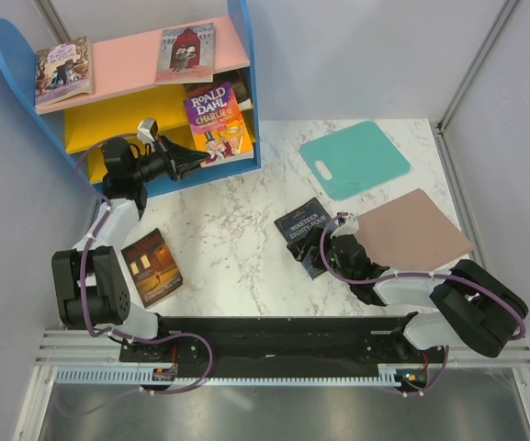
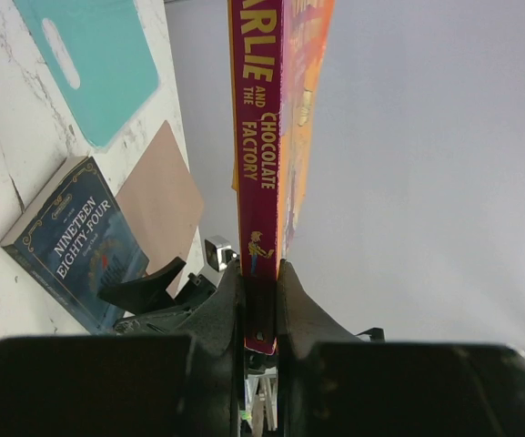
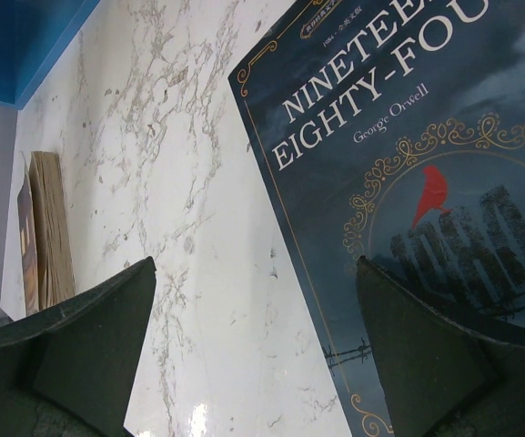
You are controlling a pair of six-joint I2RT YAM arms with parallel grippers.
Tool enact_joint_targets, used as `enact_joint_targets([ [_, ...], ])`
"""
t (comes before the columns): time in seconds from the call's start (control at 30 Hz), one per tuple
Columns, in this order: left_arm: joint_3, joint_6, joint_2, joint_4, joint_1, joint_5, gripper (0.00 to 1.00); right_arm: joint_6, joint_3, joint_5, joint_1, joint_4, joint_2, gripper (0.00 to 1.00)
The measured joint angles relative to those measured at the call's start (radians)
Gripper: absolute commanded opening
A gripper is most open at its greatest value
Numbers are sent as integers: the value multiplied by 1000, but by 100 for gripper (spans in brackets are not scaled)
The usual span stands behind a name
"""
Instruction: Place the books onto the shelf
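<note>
Two books [image 1: 62,69] lie on the pink top board of the shelf [image 1: 245,92]. I see my left gripper [image 2: 260,282] clenched on the Roald Dahl book [image 2: 257,137], holding it against the shelf's yellow boards. My right gripper [image 3: 257,309] is spread wide, released, over the Nineteen Eighty-Four book [image 3: 408,137], flat on the table [image 1: 237,239] right of the shelf. In front of the shelf lies a brown-orange book [image 1: 152,266].
</note>
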Motion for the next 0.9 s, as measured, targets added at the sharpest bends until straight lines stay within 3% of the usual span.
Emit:
enact_joint_targets([
  [0.3, 4, 18, -27, -35, 19, 4, 2, -5, 3, -4, 0, 6, 8, 98],
  [0.5, 131, -11, 29, -31, 23, 19, 2, -7, 6, -6, 0, 6, 10, 98],
  [0.9, 226, -142, 164, 108, 22, 18, 2, -8, 7, -7, 0, 6, 11, 98],
])
